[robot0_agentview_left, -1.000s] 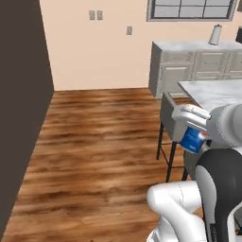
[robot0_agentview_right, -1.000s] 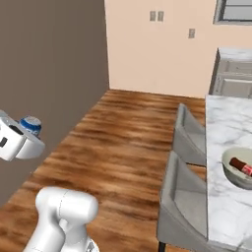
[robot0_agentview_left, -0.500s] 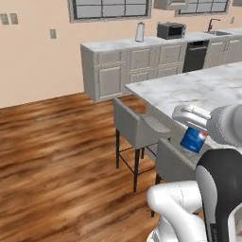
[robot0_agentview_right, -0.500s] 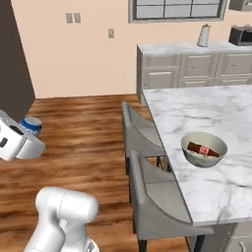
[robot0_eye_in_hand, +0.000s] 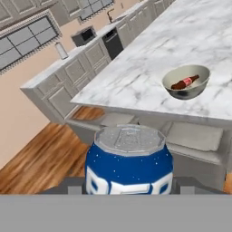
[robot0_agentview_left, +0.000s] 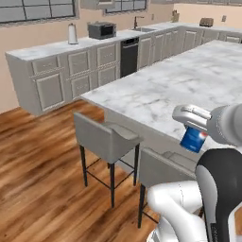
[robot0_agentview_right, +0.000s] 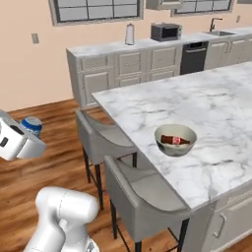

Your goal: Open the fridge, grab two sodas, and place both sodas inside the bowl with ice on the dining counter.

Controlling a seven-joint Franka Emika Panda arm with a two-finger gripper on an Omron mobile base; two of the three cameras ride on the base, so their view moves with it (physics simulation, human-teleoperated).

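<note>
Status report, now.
End effector shut on blue can. Cola bottle already in bowl on dining counter. Stools between robot and counter.

White arm raised, wrist level, gripper point(robot0_agentview_left: 194, 133) jaws clamped on blue can point(robot0_agentview_left: 193, 139)

- Your arm point(robot0_agentview_left: 179, 208) is a glossy white, rounded shell with thick, tube-like segments.
- A dark charcoal band point(robot0_agentview_left: 222, 189) wraps the big joint in the left base view, between white sections.
- The wrist section point(robot0_agentview_left: 227, 124) is a smooth light grey cylinder.
- The white, boxy gripper point(robot0_agentview_left: 191, 117) body has rounded edges, with a small dark patch on its side point(robot0_agentview_right: 4, 142).
</note>
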